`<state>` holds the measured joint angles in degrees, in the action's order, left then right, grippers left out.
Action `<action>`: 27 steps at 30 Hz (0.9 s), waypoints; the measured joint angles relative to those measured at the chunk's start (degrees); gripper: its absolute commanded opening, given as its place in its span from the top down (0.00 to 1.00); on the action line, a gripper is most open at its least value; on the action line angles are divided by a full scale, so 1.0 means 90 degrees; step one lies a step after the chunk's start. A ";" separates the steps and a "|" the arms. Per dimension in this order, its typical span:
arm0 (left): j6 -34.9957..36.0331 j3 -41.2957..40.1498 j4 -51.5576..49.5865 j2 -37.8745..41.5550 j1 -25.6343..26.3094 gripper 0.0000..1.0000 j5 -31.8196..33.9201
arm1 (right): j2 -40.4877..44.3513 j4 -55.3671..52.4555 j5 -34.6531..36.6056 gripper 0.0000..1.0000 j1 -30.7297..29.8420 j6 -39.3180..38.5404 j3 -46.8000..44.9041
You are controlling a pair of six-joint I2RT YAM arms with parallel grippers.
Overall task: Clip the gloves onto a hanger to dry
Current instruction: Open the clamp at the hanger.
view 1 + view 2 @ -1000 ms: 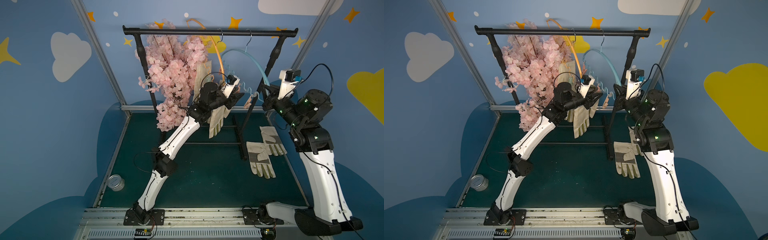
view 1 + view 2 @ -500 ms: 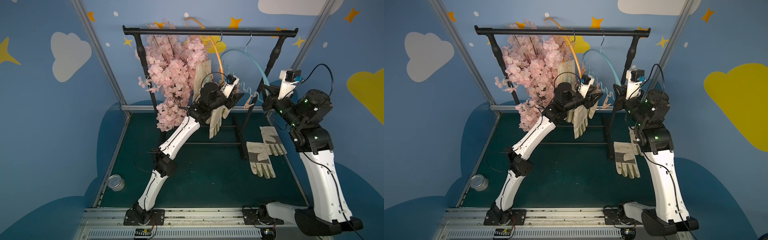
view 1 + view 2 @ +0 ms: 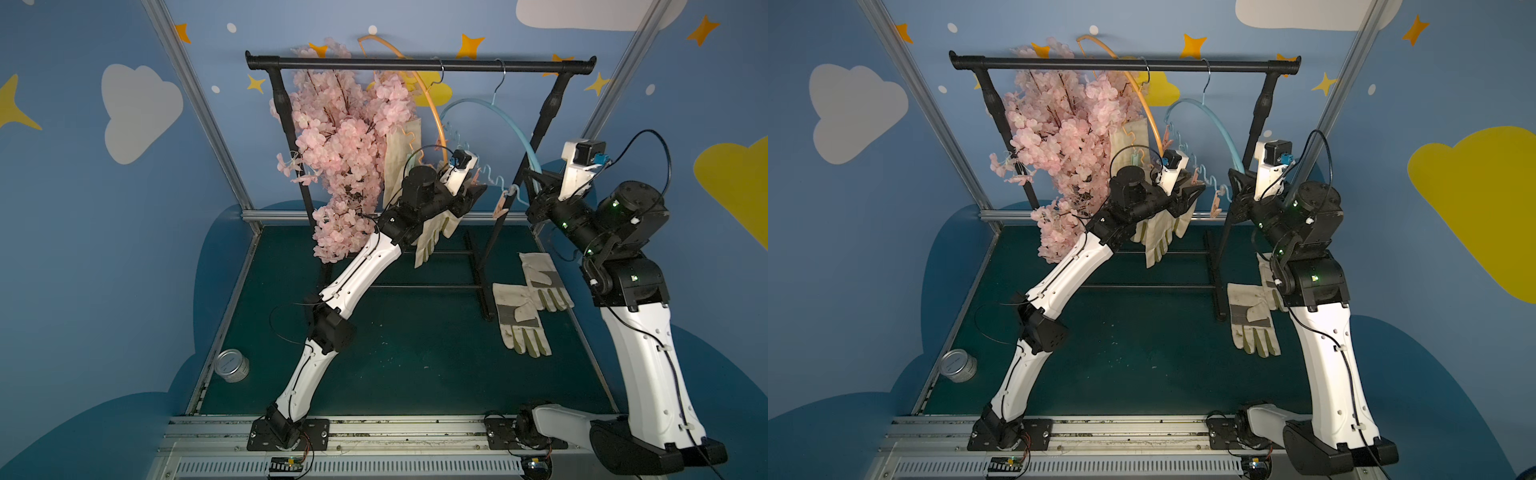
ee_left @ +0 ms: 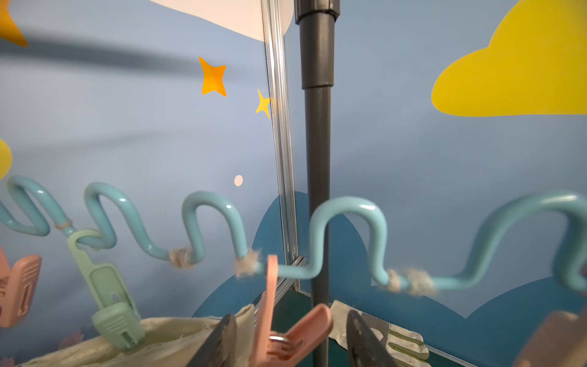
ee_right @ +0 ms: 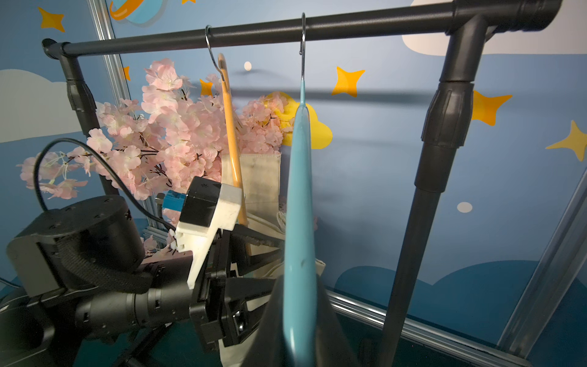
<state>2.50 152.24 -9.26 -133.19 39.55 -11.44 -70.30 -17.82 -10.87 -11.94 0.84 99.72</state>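
No legible text, labels or numbers

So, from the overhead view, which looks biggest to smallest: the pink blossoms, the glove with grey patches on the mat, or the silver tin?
In a top view:
1. pink blossoms
2. glove with grey patches
3. silver tin, clearly smallest
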 measured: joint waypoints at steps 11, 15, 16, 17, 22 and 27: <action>-0.0019 0.0000 0.0097 -0.0012 0.0005 0.49 -0.0148 | 0.0000 0.0002 -0.0087 0.94 0.0027 0.0029 -0.0002; -0.0012 0.0000 0.0097 -0.0012 0.0015 0.48 -0.0175 | 0.0000 0.0002 -0.0107 0.94 0.0027 0.0049 -0.0007; 0.0000 0.0000 0.0097 -0.0012 0.0019 0.49 -0.0180 | 0.0000 0.0005 -0.0117 0.94 0.0027 0.0053 -0.0010; 0.0015 0.0000 0.0097 -0.0012 0.0024 0.49 -0.0180 | 0.0000 0.0005 -0.0126 0.94 0.0027 0.0058 -0.0010; 0.0066 0.0000 0.0097 -0.0012 0.0053 0.52 -0.0175 | 0.0000 0.0005 -0.0141 0.94 0.0027 0.0083 -0.0010; 0.0080 0.0000 0.0126 -0.0012 0.0056 0.51 -0.0126 | 0.0000 0.0007 -0.0143 0.94 0.0027 0.0100 -0.0012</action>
<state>3.22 152.24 -8.12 -133.29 40.05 -12.58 -70.30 -17.76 -12.16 -11.70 1.74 99.61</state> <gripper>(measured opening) 0.495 0.131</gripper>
